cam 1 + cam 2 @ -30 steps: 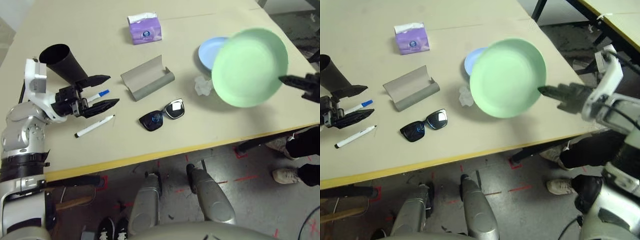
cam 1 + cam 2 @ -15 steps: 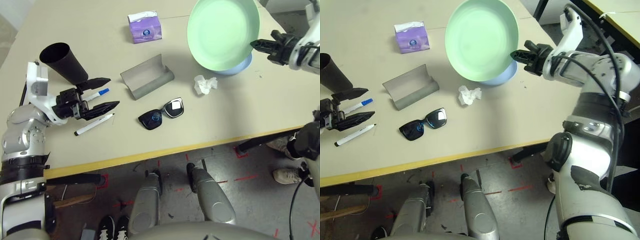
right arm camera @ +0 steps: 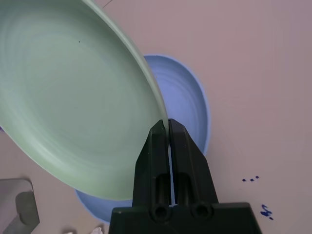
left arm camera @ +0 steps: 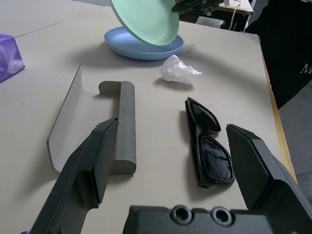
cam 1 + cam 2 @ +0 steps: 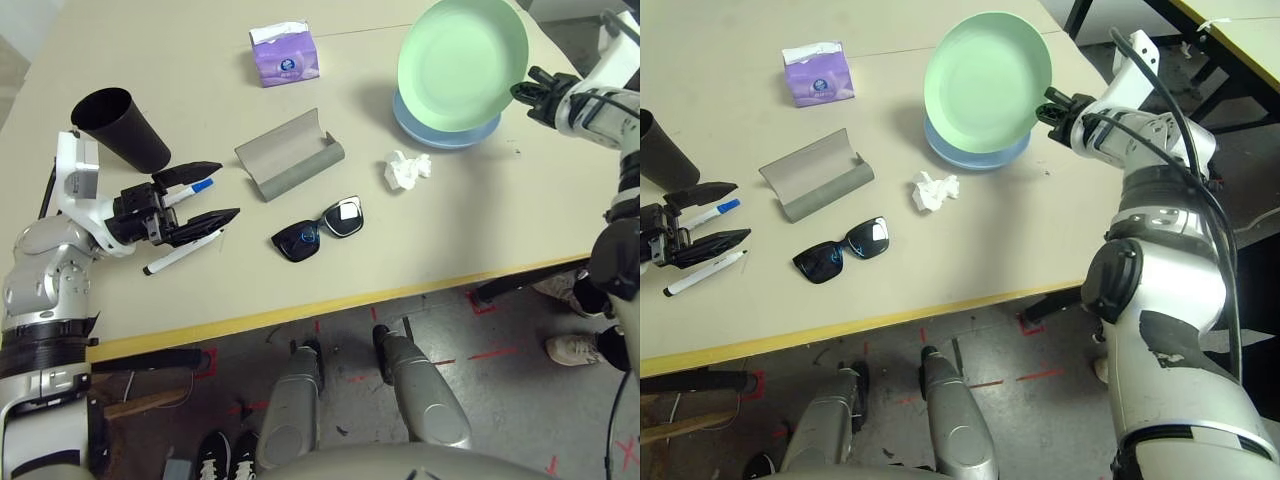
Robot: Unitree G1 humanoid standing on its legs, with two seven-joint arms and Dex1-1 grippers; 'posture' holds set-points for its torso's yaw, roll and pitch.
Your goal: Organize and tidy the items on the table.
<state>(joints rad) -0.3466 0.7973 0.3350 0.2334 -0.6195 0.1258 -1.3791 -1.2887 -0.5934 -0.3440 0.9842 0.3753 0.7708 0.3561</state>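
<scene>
My right gripper is shut on the rim of the green plate, which hangs tilted just above the pale blue plate at the table's far right. My left gripper stands open at the left, empty, over the blue-capped marker and beside the black-capped marker. The black cup stands behind it. Between the arms lie the open grey glasses case, the black sunglasses and the crumpled tissue. The purple tissue box sits at the back.
The beige table ends in a yellow front edge near the sunglasses. Bare tabletop lies between the tissue and the front right corner. A dark table frame stands beyond the right edge.
My right arm has swung the green plate from the front right to the back, over the blue plate, and lowered it there. The left gripper has stayed open by the markers.
</scene>
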